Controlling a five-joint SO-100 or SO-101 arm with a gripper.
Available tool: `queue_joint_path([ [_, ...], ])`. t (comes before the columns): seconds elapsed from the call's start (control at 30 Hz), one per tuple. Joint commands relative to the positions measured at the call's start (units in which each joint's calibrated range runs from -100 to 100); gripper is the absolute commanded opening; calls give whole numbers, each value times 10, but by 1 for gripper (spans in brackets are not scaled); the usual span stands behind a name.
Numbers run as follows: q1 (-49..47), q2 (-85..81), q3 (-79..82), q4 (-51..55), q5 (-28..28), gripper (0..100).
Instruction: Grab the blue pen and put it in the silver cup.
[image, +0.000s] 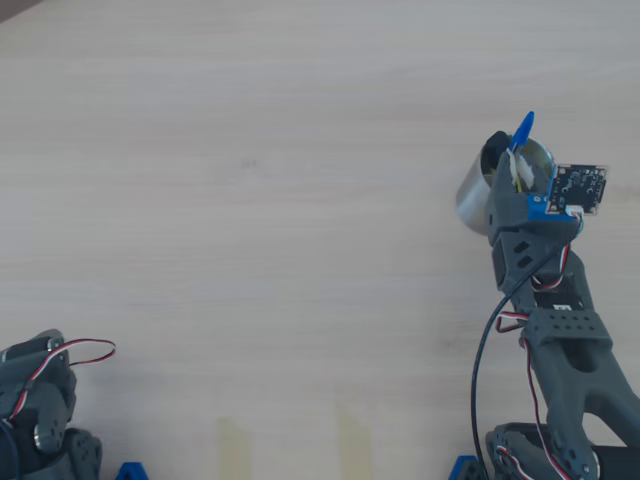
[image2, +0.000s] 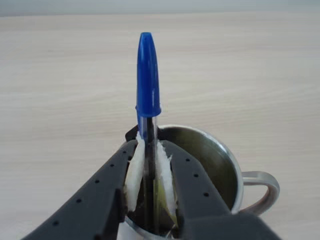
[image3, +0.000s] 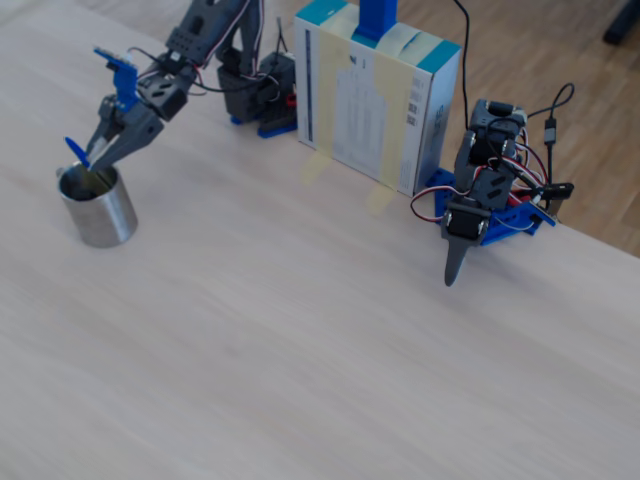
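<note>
end effector (image2: 150, 172) clamping blue pen (image2: 148, 80), apparently over silver cup (image2: 220, 160), handle only in wrist view

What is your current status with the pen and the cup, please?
Gripper shut on blue pen, cap up. Pen's lower end inside silver cup, not yet released. Nothing in the way.

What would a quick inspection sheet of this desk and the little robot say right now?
Surface: pale wood-grain table, bare in the middle.
Job's things: blue pen upright, cap up, lower end inside the silver cup.
Clutter: a white and teal box taped to the table in the fixed view.
Grippers: gripper shut on the pen, over the cup's mouth.
Cables: black cable and red-white wires along the arm.
Surroundings: a second idle arm at the table's edge; wooden floor beyond.
</note>
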Motion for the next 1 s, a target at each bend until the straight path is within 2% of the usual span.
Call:
queue_joint_path([
  [0.0,-4,-9,-4,-5,1,2],
  [0.63,-13,-41,-4,-1,7,4],
  [0.7,-15,-49,-4,0,6,12],
  [0.87,-37,-67,-4,-1,11,44],
  [0.97,-45,-80,0,0,7,51],
])
